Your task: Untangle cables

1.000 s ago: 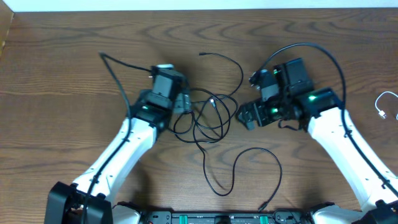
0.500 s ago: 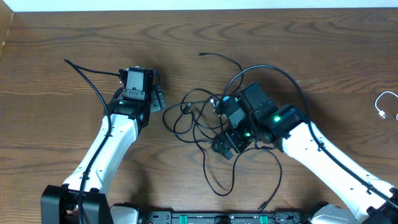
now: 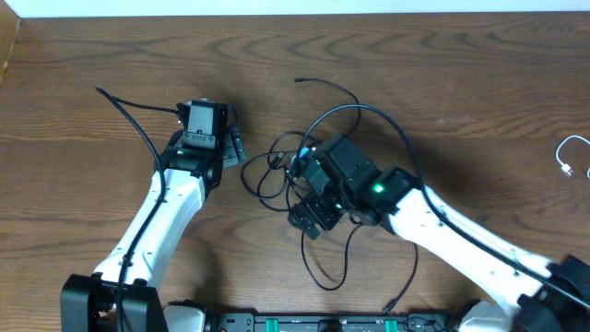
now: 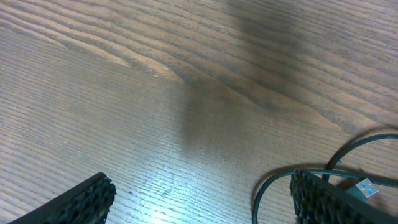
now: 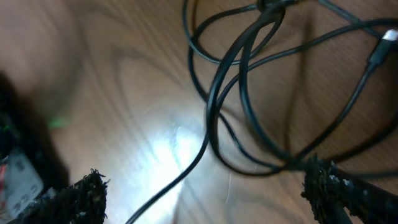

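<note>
We note: left claw [image 3: 235,140] fingers apart, empty, above table [image 3: 111,55] just left of tangle. Right claw [image 5: 205,193] spread wide, gripping nothing, over black cables [image 5: 210,124] tangled mid-table. White cable [image 3: 573,155] lies apart, far right.

We see a wooden table [image 3: 479,101], dark brown, with broad curling grain running across its whole top. Along the table's far edge runs a white strip [image 3: 295,7]. At the table's far left corner a sliver of lighter tan surface [image 3: 5,46] shows. In both wrist views the table's wood carries a pale patch of reflected light [image 5: 165,146].
</note>
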`<state>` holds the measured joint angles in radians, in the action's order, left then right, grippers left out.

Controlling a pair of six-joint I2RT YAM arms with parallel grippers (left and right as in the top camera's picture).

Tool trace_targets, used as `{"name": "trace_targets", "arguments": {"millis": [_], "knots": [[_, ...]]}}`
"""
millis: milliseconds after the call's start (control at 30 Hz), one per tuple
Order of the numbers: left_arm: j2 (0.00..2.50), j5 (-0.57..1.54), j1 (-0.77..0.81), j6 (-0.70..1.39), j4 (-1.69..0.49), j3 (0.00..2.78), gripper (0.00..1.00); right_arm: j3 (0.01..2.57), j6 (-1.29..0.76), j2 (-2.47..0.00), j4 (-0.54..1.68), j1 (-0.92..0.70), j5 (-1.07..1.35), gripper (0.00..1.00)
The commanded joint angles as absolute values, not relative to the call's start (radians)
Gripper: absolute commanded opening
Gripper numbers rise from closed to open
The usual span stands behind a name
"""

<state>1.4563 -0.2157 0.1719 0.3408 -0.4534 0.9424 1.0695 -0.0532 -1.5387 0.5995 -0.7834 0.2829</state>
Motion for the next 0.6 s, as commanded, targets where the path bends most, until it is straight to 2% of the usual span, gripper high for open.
{"name": "trace_targets", "arguments": {"millis": [0,300,567], "knots": [[1.441,-0.229,0.169,0.350,-0.460,0.953,0.91,1.058,-0.107,-1.626,0.563,-0.804,0.269,0.99],[1.441,-0.229,0.169,0.350,-0.460,0.953,0.91,1.058,-0.198,-1.784,0.417,-0.807,0.260,0.99],[1.441,-0.229,0.169,0.350,-0.460,0.953,0.91,1.058,-0.231,-1.802,0.395,-0.807,0.208,0.99]]}}
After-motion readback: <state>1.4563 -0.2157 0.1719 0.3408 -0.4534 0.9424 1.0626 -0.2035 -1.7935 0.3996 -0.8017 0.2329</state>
